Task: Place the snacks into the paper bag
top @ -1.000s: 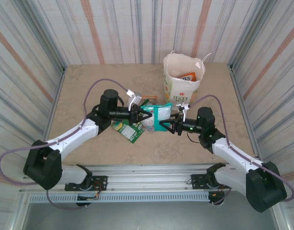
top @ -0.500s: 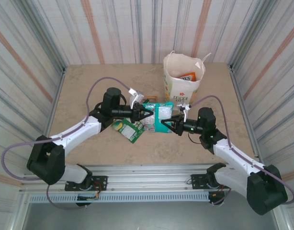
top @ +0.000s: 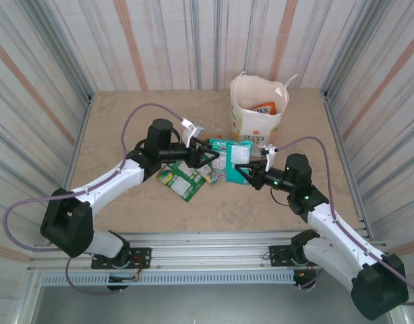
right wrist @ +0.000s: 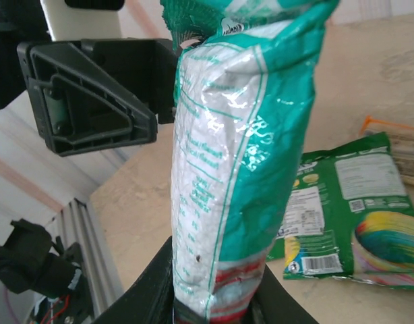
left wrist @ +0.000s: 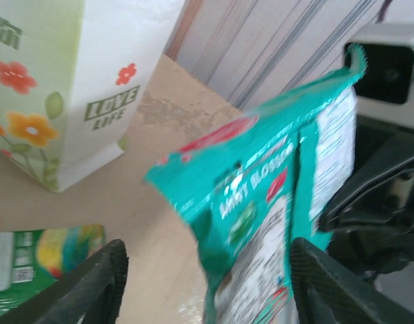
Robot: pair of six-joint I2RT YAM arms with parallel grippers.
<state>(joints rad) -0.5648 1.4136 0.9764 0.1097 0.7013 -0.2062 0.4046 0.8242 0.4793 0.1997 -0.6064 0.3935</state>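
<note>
Top external view takes in the whole table [top: 126, 121], which is sandy and speckled like stone. The paper bag [top: 255, 128] stands upright at the far side. Its top is open and an orange packet [top: 265, 106] pokes up inside it. The two arms meet just in front of the bag. The teal packet [top: 227, 158] is up in the air between the left gripper [top: 208, 154] and the right gripper [top: 246, 171]. It is close to the bag but not in it. A green packet [top: 182, 181] lies flat on the table under the left gripper.

The left wrist view shows the front of the bag, which the top view cannot show well. It is smooth cream paper with orange and red flowers, green leaves and green letters that say "LOVE LIFE". The left gripper's black fingers [left wrist: 92, 283] are spread wide. The teal packet sits between them, nearer to one finger, and I cannot tell if it touches that finger. The packet is shiny and crinkly, with a zigzag top edge.

The right wrist view shows the other side. Here the right gripper's fingers [right wrist: 153, 290] pinch the bottom of the teal packet, so it stands tall and puffy. This side has a shiny white panel with tiny print. Behind it is the left gripper, made of blocky black plastic. The green packet lies flat and glossy on the table. Next to it, at the edge of the view, is part of a striped packet [right wrist: 402, 148] with a thin orange rim.
</note>
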